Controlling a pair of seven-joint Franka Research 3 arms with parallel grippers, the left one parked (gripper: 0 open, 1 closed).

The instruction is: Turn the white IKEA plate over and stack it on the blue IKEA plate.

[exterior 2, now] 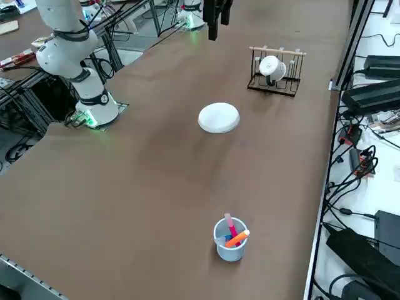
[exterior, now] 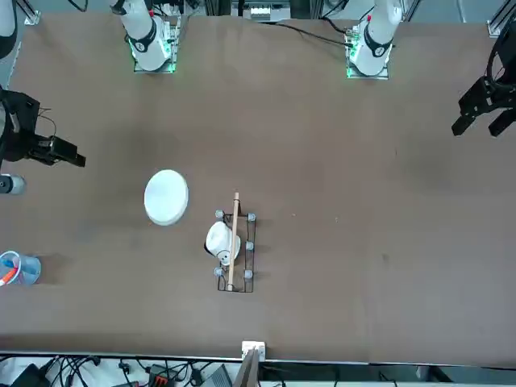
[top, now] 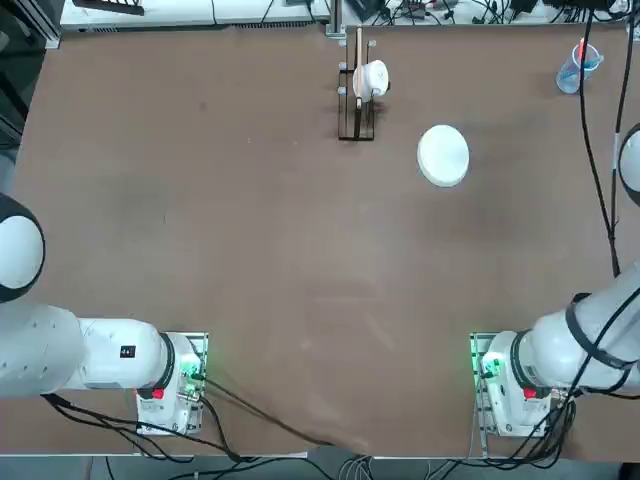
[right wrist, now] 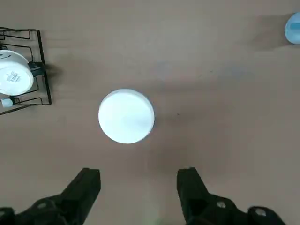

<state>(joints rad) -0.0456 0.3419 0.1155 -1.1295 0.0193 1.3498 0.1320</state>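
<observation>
Top overhead; front opposite; side oblique; wrist downward; all share table (top: 250, 260).

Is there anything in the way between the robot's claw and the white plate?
No. Only bare table lies between the open right gripper and the white plate. The wire rack and the blue cup stand off to the sides.

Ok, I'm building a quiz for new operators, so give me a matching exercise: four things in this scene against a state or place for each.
Things:
1. white plate
2. wire rack
3. blue cup
4. right end effector

States:
a. holds coloured markers
b. open, gripping nothing
c. lies flat on the table by itself
d. carries a small white cup

Pairs: 1-c, 2-d, 3-a, 4-b
</observation>
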